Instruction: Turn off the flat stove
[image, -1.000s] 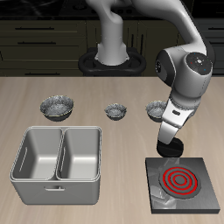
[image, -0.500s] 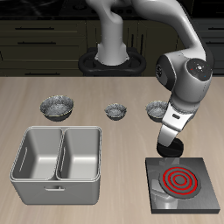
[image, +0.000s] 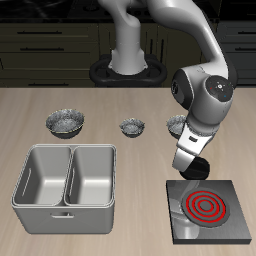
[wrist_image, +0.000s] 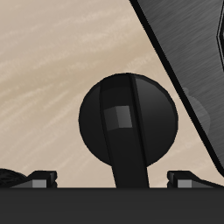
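Stove (image: 208, 210) sits at the front of the surface (image: 140, 180), at about five o'clock from the middle, a thin dark grey square slab whose ring coils (image: 206, 206) glow red. Just beyond its back edge, toward twelve o'clock, the black rounded knob (image: 197, 169) is only partly covered by the arm's lower end; from the wrist camera the knob (wrist_image: 128, 118) reads as a big black disc with a small grey square at its centre and a dark stem running off toward the camera. Pincer (image: 193, 167) hangs right over that knob, tilted a little. Its fingertips (wrist_image: 33, 179) show only as dark slivers at either side of the stem, well apart and not pressed on anything, so the pincer stands spread.

At nine o'clock from the stove lies a grey double-basin metal tub (image: 66, 180). Farther back, in a row, stand three small metal bowls: one (image: 66, 123) behind the tub, one (image: 132, 127) near the middle, and one (image: 178, 126) partly hidden by the arm
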